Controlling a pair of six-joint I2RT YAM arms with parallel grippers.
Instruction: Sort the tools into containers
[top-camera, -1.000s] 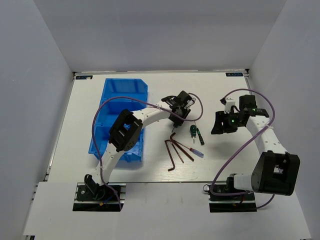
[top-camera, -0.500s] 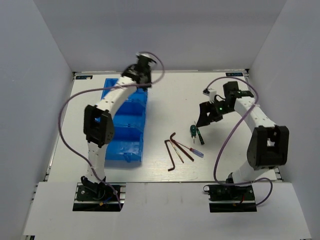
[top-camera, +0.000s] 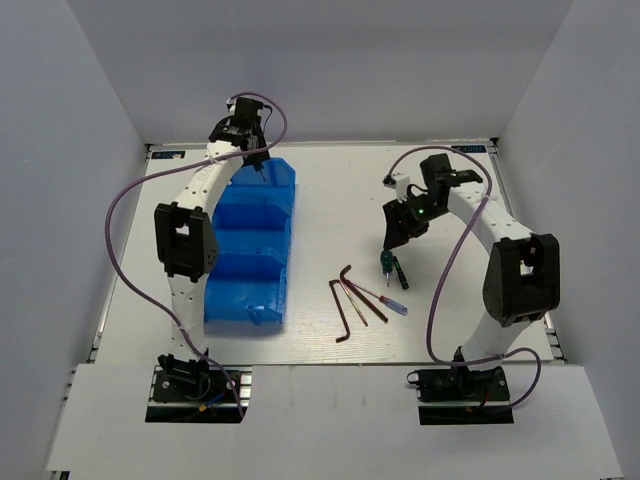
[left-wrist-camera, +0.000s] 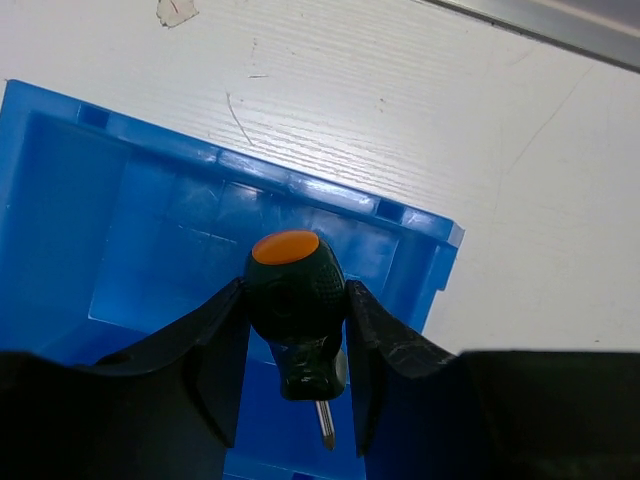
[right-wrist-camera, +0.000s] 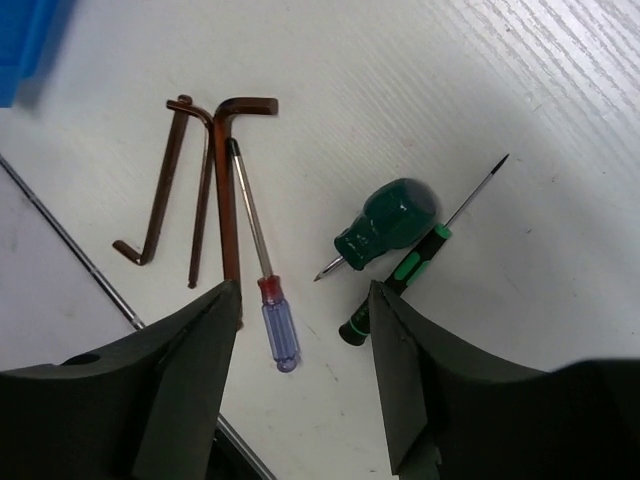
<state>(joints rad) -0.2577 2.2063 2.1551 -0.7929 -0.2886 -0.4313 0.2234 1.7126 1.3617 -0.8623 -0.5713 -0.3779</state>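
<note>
Pinching stubby green orange-capped screwdriver (left-wrist-camera: 290, 290) in left gripper (left-wrist-camera: 296, 330) over blue plastic bin (left-wrist-camera: 150, 200), ready to drop; holding right gripper (right-wrist-camera: 302, 290) wide.

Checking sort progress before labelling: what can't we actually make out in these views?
- Blue bin contents: in the top view the left arm covers its left side. In the left wrist view the left hand and held stubby screwdriver block all but the far compartment.
- Hex keys, exact count: they overlap and are too small in the top view. In the right wrist view one end disappears at a finger of the right hand.
</note>
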